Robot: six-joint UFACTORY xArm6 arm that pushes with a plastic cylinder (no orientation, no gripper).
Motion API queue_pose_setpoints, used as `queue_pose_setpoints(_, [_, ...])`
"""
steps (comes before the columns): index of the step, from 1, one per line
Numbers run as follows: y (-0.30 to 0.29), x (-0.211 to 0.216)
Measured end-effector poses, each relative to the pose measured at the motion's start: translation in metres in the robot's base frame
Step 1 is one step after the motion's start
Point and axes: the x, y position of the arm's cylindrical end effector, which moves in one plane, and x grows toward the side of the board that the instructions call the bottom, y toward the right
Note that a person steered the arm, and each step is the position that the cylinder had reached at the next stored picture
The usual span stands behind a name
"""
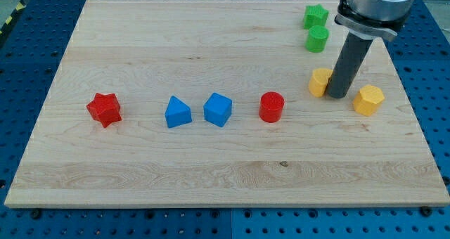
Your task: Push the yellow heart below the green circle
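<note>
The yellow heart (320,81) lies on the wooden board at the view's right, directly below the green circle (317,39). My tip (337,96) stands right against the heart's right side, and the rod hides part of that side. A yellow hexagon (368,99) lies just to the right of my tip. A green star (316,16) sits above the green circle, near the board's top edge.
Along the middle of the board lie a red cylinder (271,107), a blue cube (218,110), a blue triangle (177,113) and a red star (105,110), from right to left. The board's right edge (411,105) is close beyond the yellow hexagon.
</note>
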Motion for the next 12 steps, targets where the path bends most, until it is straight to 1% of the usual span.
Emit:
queue_pose_setpoints(1, [0.000,0.001])
queue_pose_setpoints(2, [0.000,0.031])
queue_pose_setpoints(3, [-0.005,0.028])
queue_pose_setpoints(5, [-0.033,0.006])
queue_pose_setpoints(6, [-0.036,-0.006])
queue_pose_setpoints(9, [-0.036,-0.036])
queue_pose_setpoints(12, [-0.027,-0.054])
